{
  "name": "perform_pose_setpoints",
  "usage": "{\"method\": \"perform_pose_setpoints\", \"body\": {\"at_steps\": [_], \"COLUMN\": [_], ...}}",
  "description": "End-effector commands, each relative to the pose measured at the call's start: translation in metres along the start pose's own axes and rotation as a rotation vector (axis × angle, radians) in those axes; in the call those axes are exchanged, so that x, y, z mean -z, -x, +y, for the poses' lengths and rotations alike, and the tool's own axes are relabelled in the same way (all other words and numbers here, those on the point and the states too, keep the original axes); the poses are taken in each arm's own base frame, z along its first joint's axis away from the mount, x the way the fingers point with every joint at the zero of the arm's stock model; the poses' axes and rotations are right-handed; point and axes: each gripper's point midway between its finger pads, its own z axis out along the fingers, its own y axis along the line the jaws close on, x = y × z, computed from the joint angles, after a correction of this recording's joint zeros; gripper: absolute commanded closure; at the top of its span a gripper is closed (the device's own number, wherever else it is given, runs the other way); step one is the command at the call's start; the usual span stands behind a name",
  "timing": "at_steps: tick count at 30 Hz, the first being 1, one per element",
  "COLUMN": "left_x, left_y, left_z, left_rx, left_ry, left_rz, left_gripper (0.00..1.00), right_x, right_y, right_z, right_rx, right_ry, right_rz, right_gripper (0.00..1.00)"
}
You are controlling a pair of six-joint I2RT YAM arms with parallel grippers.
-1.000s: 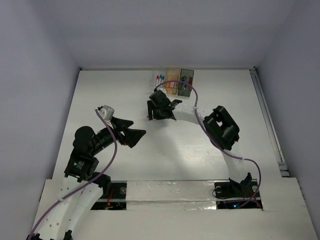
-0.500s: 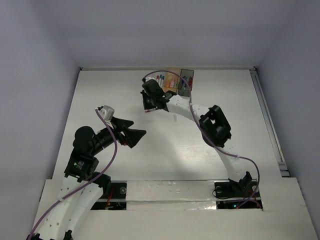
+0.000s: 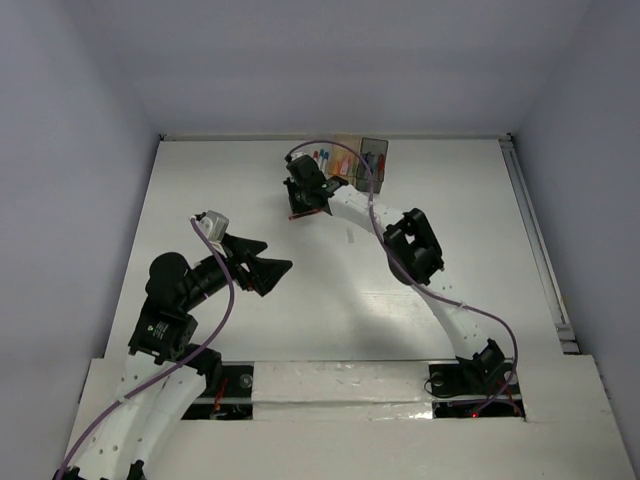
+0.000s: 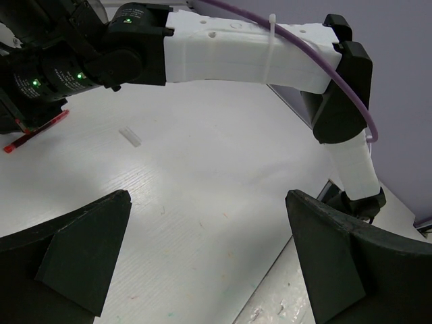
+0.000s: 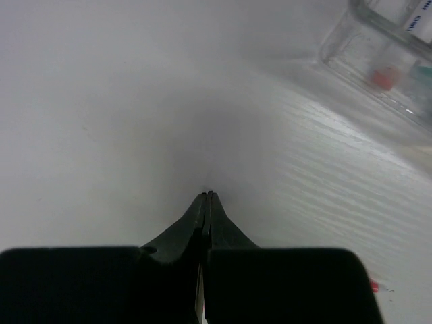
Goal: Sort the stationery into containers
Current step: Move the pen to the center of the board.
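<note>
My right gripper [image 3: 298, 207] [image 5: 208, 196] is low over the table just left of the containers, its jaws shut tip to tip with nothing between them. A thin red pen [image 4: 35, 132] [image 3: 296, 214] lies on the table right beside and partly under it; whether they touch is unclear. A tiny pale block [image 4: 129, 136] lies a little nearer. The clear bin [image 3: 318, 156] [image 5: 378, 54], orange bin [image 3: 346, 150] and dark bin [image 3: 373, 157] hold several pens. My left gripper [image 3: 276, 272] [image 4: 209, 236] hovers wide open over bare table.
The right arm [image 3: 410, 245] [image 4: 243, 57] arches across the table's middle with its purple cable [image 3: 360, 170]. The walls close in on all sides. A rail [image 3: 535, 240] runs along the table's right edge.
The right arm has swung left and farther out, toward the bins, and its jaws have closed. The left arm has not moved.
</note>
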Motion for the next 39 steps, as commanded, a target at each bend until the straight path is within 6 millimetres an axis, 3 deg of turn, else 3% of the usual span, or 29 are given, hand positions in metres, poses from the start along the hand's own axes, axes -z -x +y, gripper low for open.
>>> {"method": "perform_pose_setpoints", "body": {"at_steps": [1,14,29,31,34,35,36,37,39], "left_x": [-0.001,0.0,-0.001,-0.001,-0.001,-0.002,-0.001,-0.001,-0.001], "left_y": [0.008,0.009,0.007,0.008,0.007,0.007,0.008,0.007,0.007], "left_z": [-0.007,-0.007,-0.006,-0.006,-0.006,-0.005,-0.006,-0.006,-0.006], "left_rx": [-0.028,-0.031,-0.027,-0.027,-0.025,-0.024,-0.026,-0.026,-0.027], "left_ry": [-0.036,-0.038,-0.036,-0.035,-0.033,-0.032,-0.034,-0.035,-0.036], "left_rz": [-0.035,-0.039,-0.035,-0.036,-0.034,-0.033,-0.035,-0.034,-0.035], "left_gripper": [0.01,0.01,0.01,0.01,0.01,0.01,0.01,0.01,0.01], "right_x": [0.002,0.026,0.066,0.073,0.084,0.089,0.094,0.11,0.126], "right_y": [-0.016,-0.035,-0.057,-0.051,-0.043,-0.038,-0.047,-0.034,-0.031], "right_z": [-0.003,0.012,-0.001,0.001,-0.003,-0.003,-0.008,-0.007,-0.006], "right_rx": [0.028,0.072,0.108,0.117,0.11,0.1,0.092,0.065,0.019], "right_ry": [0.006,0.148,0.133,0.142,0.118,0.114,0.1,0.095,0.101], "right_rz": [0.051,0.079,0.116,0.102,0.078,0.06,0.073,0.035,0.0], "right_gripper": [1.0,1.0,1.0,1.0,0.78,0.61,0.55,0.49,0.39]}}
